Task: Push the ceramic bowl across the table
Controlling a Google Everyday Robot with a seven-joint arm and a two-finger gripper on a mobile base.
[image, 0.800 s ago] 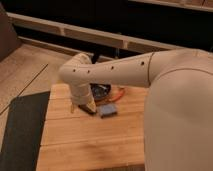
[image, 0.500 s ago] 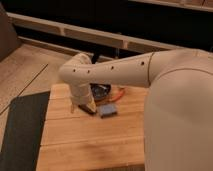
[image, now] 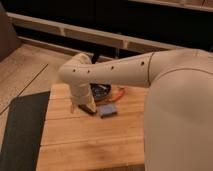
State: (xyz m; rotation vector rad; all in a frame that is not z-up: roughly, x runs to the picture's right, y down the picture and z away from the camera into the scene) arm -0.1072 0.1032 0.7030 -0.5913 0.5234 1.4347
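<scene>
I seem to be working in an indoor test room or lab: a plain plank bench [image: 85, 145] stands on pale wood-patterned flooring [image: 25, 70] beside a dark floor mat [image: 20, 130]. Long pale ledges [image: 85, 35] line a dark wall. My gripper [image: 80, 106] sits low over the bench's far left part.

The ceramic bowl [image: 101, 91] sits on the table [image: 75, 145] near its far edge; the gripper [image: 80, 106] hangs just left of it; a flat bar [image: 88, 108] and, right of it, a pad [image: 107, 110] lie before the bowl; a floor mat [image: 22, 130] lies left of the table.
</scene>
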